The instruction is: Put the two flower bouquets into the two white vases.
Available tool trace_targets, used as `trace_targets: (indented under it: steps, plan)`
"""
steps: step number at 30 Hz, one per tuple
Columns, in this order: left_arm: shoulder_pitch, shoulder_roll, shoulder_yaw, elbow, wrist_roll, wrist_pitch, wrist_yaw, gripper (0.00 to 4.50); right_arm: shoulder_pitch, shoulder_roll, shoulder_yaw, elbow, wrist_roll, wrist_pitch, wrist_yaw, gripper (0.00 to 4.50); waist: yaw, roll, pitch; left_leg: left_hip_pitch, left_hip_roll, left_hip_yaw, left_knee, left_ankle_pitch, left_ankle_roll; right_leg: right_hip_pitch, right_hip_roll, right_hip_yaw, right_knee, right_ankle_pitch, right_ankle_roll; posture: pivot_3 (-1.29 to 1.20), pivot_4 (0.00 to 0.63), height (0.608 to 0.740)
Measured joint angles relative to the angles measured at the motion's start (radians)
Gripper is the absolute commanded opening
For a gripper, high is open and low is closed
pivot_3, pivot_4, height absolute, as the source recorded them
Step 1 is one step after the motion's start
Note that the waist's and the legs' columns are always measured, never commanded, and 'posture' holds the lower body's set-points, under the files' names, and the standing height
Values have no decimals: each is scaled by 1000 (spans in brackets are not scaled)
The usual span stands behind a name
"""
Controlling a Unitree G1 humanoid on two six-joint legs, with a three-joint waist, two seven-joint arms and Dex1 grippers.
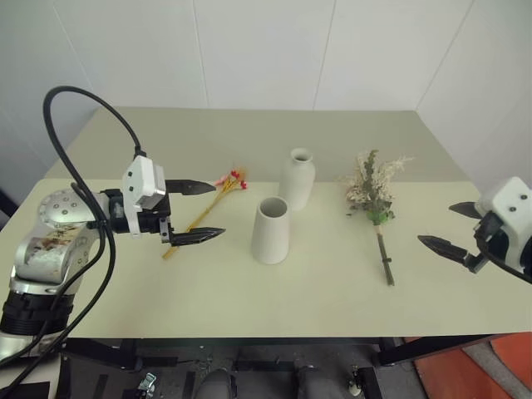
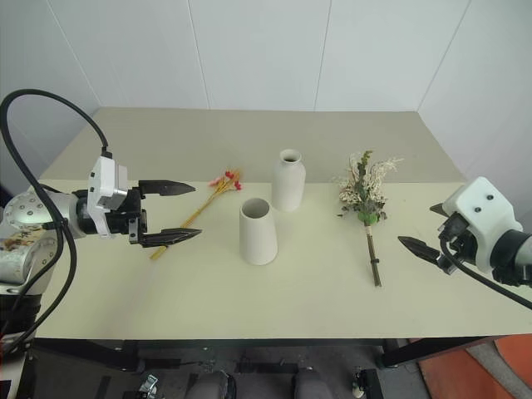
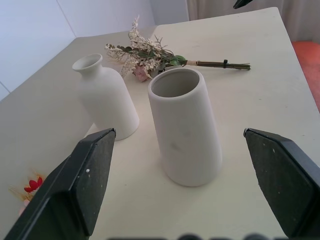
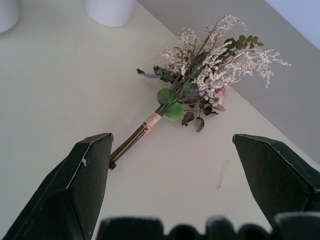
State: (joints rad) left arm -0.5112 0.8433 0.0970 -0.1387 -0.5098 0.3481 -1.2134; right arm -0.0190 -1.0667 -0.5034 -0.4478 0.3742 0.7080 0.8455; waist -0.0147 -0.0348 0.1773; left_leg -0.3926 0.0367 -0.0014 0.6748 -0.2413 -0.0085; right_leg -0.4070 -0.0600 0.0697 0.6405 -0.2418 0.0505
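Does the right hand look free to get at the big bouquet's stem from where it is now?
Probably yes. The right hand is open, and the big bouquet lies flat on the table with its stem toward that hand. Nothing stands between them; both vases sit on the bouquet's far side.

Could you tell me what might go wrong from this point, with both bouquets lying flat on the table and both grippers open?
1. The left gripper hovers open over the slim yellow bouquet; its thin stalks may slip from a loose pinch.
2. The cone vase stands close beside the bottle vase; an arm swinging in could topple either.
3. The large bouquet has a bushy head on a long stem, so it may catch on the bottle vase's narrow neck.
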Motion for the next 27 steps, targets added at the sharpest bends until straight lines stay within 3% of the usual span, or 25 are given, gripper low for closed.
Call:
trace_targets:
  steps: [13, 19, 24, 27]
  plan:
    - [-8, 0, -1, 2, 2, -5, 1, 4476, -25, 2, 20, 3, 6, 21, -22, 4500, -1, 0, 0, 0, 0, 0, 0, 0, 0, 0, 0, 0, 0, 0, 0, 0, 150, 740]
    - [-25, -6, -11, 11, 16, -17, 0, 4476, -267, 44, 172, 114, 63, 203, -92, 4500, -7, 0, 0, 1, 0, 0, 0, 0, 0, 0, 0, 0, 1, 2, -4, 0, 150, 740]
    - [-58, -14, -49, 42, 55, -25, 4, 4476, -532, 172, 343, 297, 25, 349, -225, 4500, -15, 0, 0, -2, 0, 0, 0, 0, 0, -3, 0, 0, 1, 3, -4, 0, 150, 740]
    - [-86, -27, -60, 51, 67, -41, 5, 4476, -614, 254, 429, 395, -8, 392, -273, 4500, -16, 0, 0, -12, 0, 0, 1, 0, 0, -14, 0, 0, 2, 3, -5, 0, 150, 740]
